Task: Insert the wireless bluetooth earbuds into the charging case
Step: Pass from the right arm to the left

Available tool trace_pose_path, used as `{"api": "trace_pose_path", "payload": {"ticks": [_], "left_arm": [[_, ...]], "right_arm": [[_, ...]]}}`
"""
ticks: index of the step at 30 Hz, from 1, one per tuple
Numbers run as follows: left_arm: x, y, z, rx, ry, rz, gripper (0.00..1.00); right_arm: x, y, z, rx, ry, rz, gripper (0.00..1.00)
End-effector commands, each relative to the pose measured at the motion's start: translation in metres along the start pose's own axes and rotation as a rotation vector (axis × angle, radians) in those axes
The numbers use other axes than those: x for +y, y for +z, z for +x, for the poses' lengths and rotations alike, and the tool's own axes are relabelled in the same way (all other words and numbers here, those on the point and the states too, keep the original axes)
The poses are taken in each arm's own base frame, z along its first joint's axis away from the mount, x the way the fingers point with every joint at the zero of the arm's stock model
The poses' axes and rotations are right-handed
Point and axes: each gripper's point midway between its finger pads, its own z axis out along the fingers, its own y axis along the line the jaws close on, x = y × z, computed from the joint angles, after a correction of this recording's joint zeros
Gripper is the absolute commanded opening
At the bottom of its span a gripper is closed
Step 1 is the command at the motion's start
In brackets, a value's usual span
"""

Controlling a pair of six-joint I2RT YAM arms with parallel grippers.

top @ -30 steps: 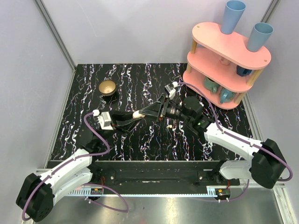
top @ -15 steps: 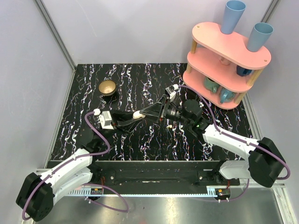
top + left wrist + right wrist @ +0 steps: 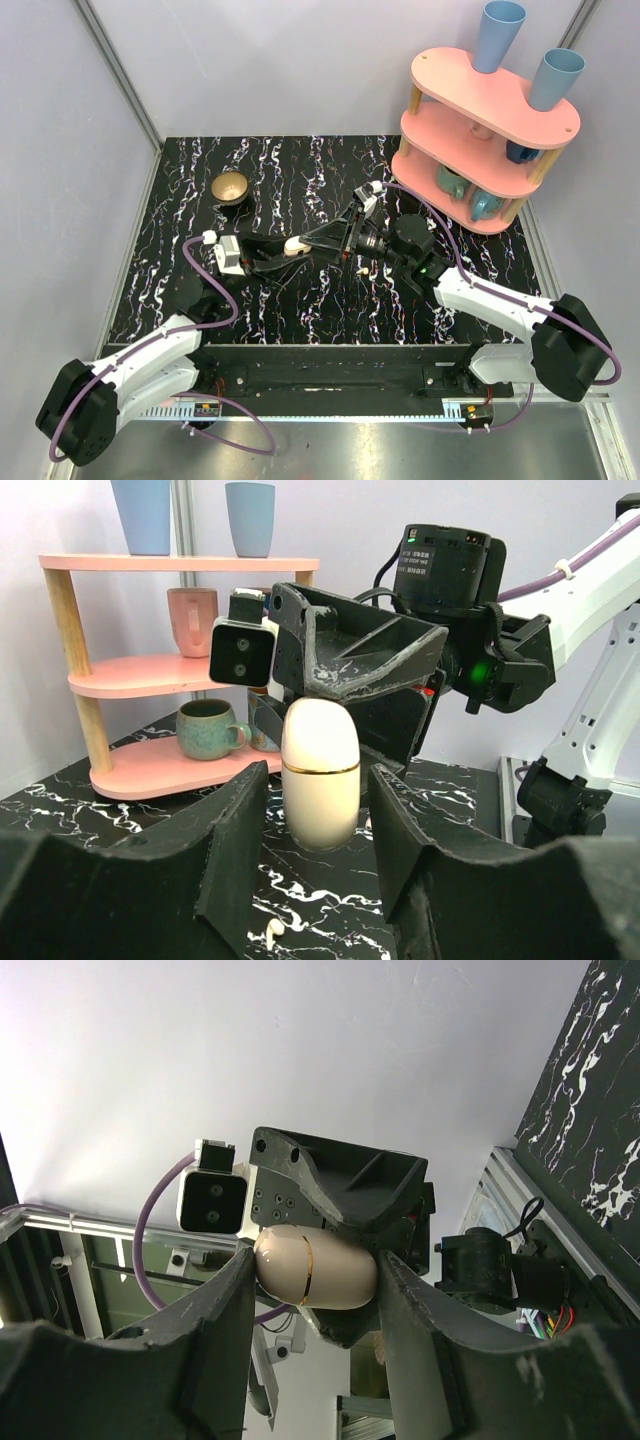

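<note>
The charging case [image 3: 320, 750] is a closed cream egg shape with a thin gold band. It hangs in the air over the middle of the table [image 3: 300, 300]. My right gripper [image 3: 312, 1272] is shut on the charging case [image 3: 315, 1265], one finger pressing each end. My left gripper [image 3: 320, 805] is open around the same case, with a gap showing on both sides. From above, the case [image 3: 295, 246] sits where the left gripper [image 3: 283, 252] and right gripper [image 3: 308, 243] meet. One small cream earbud [image 3: 270, 932] lies on the tabletop below my left finger.
A pink three-tier shelf [image 3: 480, 130] with blue cups on top and mugs inside stands at the back right. A small brown bowl [image 3: 231, 187] sits at the back left. The shelf [image 3: 150, 680] shows behind the case in the left wrist view.
My left gripper's jaws have parted and come off the case, and it has drawn back slightly. The right gripper keeps its hold on the case, which has stayed about where it was.
</note>
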Motion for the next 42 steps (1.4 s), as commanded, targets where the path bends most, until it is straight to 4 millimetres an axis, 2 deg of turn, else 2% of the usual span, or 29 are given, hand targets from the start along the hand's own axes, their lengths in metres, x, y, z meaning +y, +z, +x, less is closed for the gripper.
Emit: {"api": "trace_pose_path", "payload": {"ticks": [1, 6, 9, 17, 21, 24, 25, 26, 28, 29, 31, 32, 33, 34, 35, 36, 37, 39, 40, 42], "left_arm": [[-0.007, 0.009, -0.030, -0.111, 0.034, 0.035, 0.49], [-0.009, 0.012, -0.029, -0.110, 0.028, 0.044, 0.48], [-0.009, 0.012, -0.029, -0.113, 0.031, 0.043, 0.43], [-0.007, 0.014, -0.027, -0.096, 0.033, 0.037, 0.24], [-0.007, 0.016, -0.022, -0.069, 0.029, 0.039, 0.10], [-0.006, 0.017, -0.022, -0.061, 0.033, 0.034, 0.02], [-0.006, 0.017, -0.021, -0.058, 0.034, 0.032, 0.00], [-0.005, 0.017, -0.021, -0.056, 0.037, 0.029, 0.00], [-0.004, 0.017, -0.020, -0.044, 0.037, 0.022, 0.00], [-0.004, 0.016, -0.020, -0.038, 0.038, 0.020, 0.00], [-0.003, 0.015, -0.019, -0.030, 0.043, 0.013, 0.00], [-0.003, 0.015, -0.018, -0.025, 0.044, 0.008, 0.00], [-0.002, 0.015, -0.018, -0.023, 0.046, 0.004, 0.00], [-0.002, 0.014, -0.019, -0.024, 0.049, 0.001, 0.00], [-0.001, 0.015, -0.020, -0.023, 0.047, -0.004, 0.00], [-0.001, 0.014, -0.020, -0.019, 0.045, -0.007, 0.00], [0.000, 0.014, -0.020, -0.017, 0.043, -0.012, 0.00], [0.000, 0.015, -0.021, -0.012, 0.040, -0.014, 0.00], [0.001, 0.015, -0.021, -0.010, 0.037, -0.019, 0.00], [0.002, 0.016, -0.020, -0.002, 0.030, -0.025, 0.00]], "right_arm": [[0.011, 0.000, 0.001, -0.004, -0.013, -0.050, 0.25], [0.012, 0.000, 0.000, -0.007, -0.013, -0.052, 0.24], [0.011, 0.000, 0.000, -0.009, -0.014, -0.051, 0.24], [0.012, 0.000, 0.000, -0.011, -0.009, -0.057, 0.24], [0.012, -0.001, 0.000, -0.011, -0.011, -0.060, 0.24], [0.014, -0.002, 0.001, -0.011, -0.028, -0.072, 0.39], [0.018, -0.002, 0.001, -0.013, -0.043, -0.080, 0.51], [0.015, -0.003, 0.001, -0.015, -0.064, -0.068, 0.55], [0.024, -0.005, -0.002, -0.032, -0.106, -0.070, 0.64], [0.018, -0.006, -0.002, -0.036, -0.137, -0.036, 0.68], [0.029, -0.011, -0.006, -0.070, -0.189, -0.037, 0.71], [0.024, -0.013, -0.007, -0.074, -0.235, -0.003, 0.74], [0.035, -0.016, -0.010, -0.098, -0.276, -0.008, 0.75], [0.024, -0.019, -0.011, -0.099, -0.323, 0.053, 0.76], [0.024, -0.022, -0.013, -0.109, -0.354, 0.073, 0.77], [0.034, -0.026, -0.018, -0.139, -0.392, 0.074, 0.78], [0.027, -0.029, -0.018, -0.132, -0.451, 0.112, 0.78], [0.032, -0.034, -0.021, -0.140, -0.509, 0.135, 0.78], [0.024, -0.037, -0.020, -0.120, -0.546, 0.175, 0.78], [0.026, -0.037, -0.020, -0.101, -0.602, 0.192, 0.78]]}}
